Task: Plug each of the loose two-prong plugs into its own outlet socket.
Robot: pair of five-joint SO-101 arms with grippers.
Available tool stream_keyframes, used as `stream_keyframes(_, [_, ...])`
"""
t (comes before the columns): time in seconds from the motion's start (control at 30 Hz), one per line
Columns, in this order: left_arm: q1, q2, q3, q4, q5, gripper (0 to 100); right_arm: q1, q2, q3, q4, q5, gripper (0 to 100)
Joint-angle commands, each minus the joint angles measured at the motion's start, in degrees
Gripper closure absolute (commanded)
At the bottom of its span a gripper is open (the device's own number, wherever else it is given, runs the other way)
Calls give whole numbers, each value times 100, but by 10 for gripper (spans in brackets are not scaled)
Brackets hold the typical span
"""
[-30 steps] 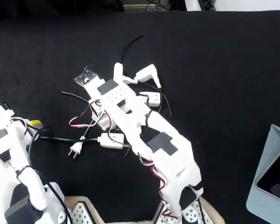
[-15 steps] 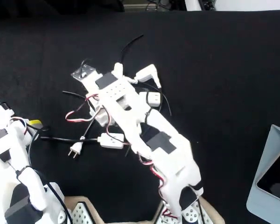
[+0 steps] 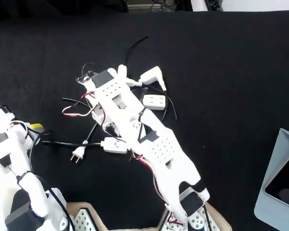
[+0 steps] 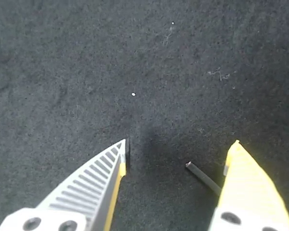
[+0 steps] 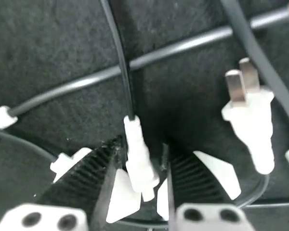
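Over the tangle of black cords in the high view, my right arm (image 3: 135, 125) hides its own gripper. In the right wrist view my right gripper (image 5: 142, 166) is part open around a small white plug (image 5: 137, 159) whose black cord runs away from it. Beside it lies a white two-prong plug (image 5: 248, 120), prongs pointing away. The high view shows a white outlet socket (image 3: 154, 101), a second socket (image 3: 114, 145), a small loose plug (image 3: 77, 155) and a larger white plug (image 3: 152, 75). My left gripper (image 4: 178, 159) stands open above the black cloth near a cord end (image 4: 202, 175).
The left arm (image 3: 9, 154) sits at the near left corner of the black-covered table (image 3: 231, 72). A grey-blue bin (image 3: 279, 183) stands at the right edge. Black cords (image 3: 135, 45) loop around the sockets.
My right arm's wrist has turned a little over the cords. The left arm has not moved.
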Motion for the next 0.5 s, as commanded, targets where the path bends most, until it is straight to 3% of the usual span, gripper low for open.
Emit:
stream_keyframes(0.0, [13,-158,-31,-88,-53,678,79,31,-462,211,-53,887])
stream_keyframes(0.3, [13,-158,-31,-88,-53,678,273,-13,-462,229,-53,953])
stream_keyframes(0.47, [13,-158,-31,-88,-53,678,281,-66,-286,237,-62,897])
